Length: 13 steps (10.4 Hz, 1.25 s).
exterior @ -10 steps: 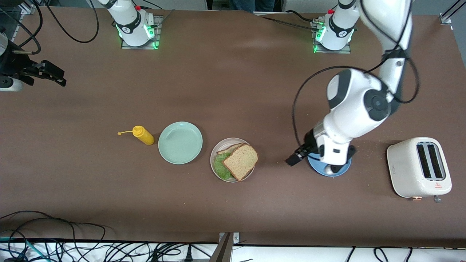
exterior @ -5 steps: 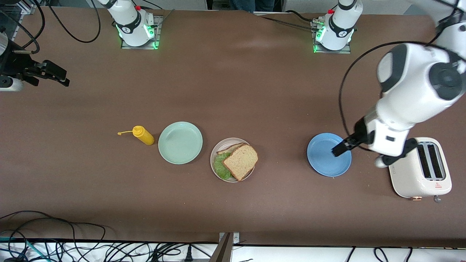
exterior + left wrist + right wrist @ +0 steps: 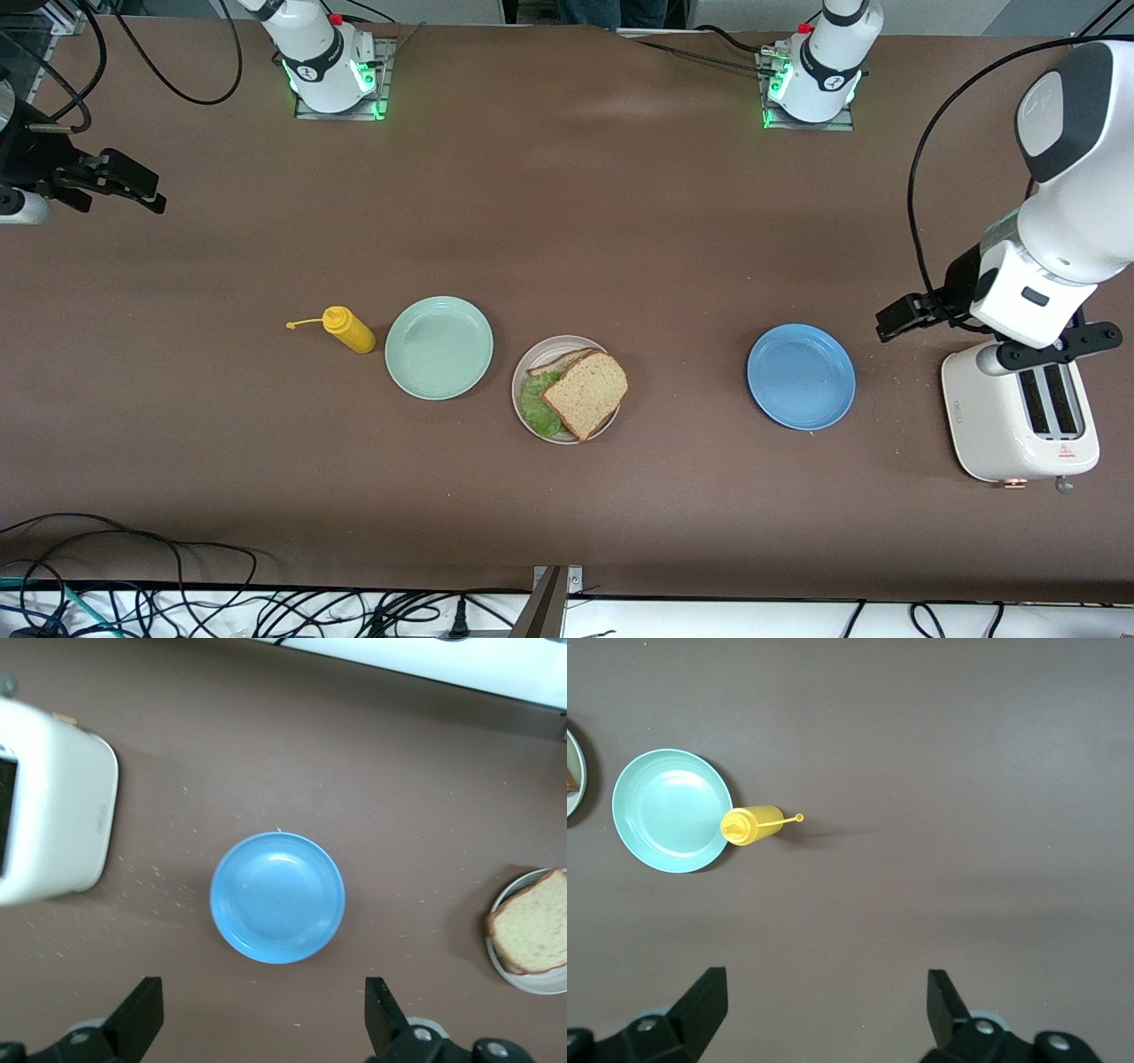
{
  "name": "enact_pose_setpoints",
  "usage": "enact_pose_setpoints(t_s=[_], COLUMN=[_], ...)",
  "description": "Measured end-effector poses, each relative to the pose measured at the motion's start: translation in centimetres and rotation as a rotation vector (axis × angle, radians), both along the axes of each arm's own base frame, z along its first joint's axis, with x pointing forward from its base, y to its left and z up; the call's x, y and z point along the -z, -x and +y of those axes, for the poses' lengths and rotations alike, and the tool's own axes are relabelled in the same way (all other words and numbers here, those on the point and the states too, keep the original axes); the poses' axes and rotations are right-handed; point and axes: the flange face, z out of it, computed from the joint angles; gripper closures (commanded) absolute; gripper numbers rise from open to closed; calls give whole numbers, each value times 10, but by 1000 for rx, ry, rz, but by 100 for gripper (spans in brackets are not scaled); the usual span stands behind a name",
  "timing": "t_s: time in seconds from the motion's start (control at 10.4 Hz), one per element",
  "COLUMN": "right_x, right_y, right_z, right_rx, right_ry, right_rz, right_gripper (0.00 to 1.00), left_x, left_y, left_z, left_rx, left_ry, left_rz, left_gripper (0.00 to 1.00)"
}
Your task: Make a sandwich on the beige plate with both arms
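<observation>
You've got the sandwich [image 3: 580,392] sitting on the beige plate [image 3: 529,361], between two other plates. Left gripper [image 3: 259,1023] hangs fingers apart, empty, by the toaster [image 3: 1019,421]; right gripper [image 3: 819,1014] waits likewise.

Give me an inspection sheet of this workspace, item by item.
Surface: brown table, crumbs near the toaster.
Job's things: sandwich assembled on the beige plate, lettuce showing at one edge.
Clutter: green plate and blue plate, both bare; mustard bottle lying beside the green plate; toaster at the left arm's end, slots showing nothing.
Grippers: left gripper open, empty, in the air between blue plate and toaster; right gripper open, empty, at the right arm's end of the table.
Cables: tangle below the table's near edge; a cable loops along the left arm.
Surroundings: a person's legs in jeans just beyond the table's far edge.
</observation>
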Motion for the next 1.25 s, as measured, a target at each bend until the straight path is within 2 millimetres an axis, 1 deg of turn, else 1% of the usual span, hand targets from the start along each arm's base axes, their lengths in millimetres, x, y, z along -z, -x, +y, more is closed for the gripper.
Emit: enact_pose_setpoints(t_s=[0.19,0.29,0.38,0.77,0.96,1.25], right_x=[0,0,0,0,0,0], right_y=[0,0,0,0,0,0], right_z=[0,0,0,0,0,0], right_rx=[0,0,0,0,0,0], right_ry=[0,0,0,0,0,0], right_rz=[0,-1,-1,-1,-1,-1], right_gripper=[0,0,0,0,0,0], left_x=[2,7,12,28,35,38], left_y=[-2,-2,-3,-5,-5,-2], left_z=[32,42,46,45,51,57], left_rx=[26,26,24,22,50,60], left_ry=[-6,-7,-8,2,5,6], left_rz=[9,21,30,57,65,37], left_gripper=[0,0,0,0,0,0])
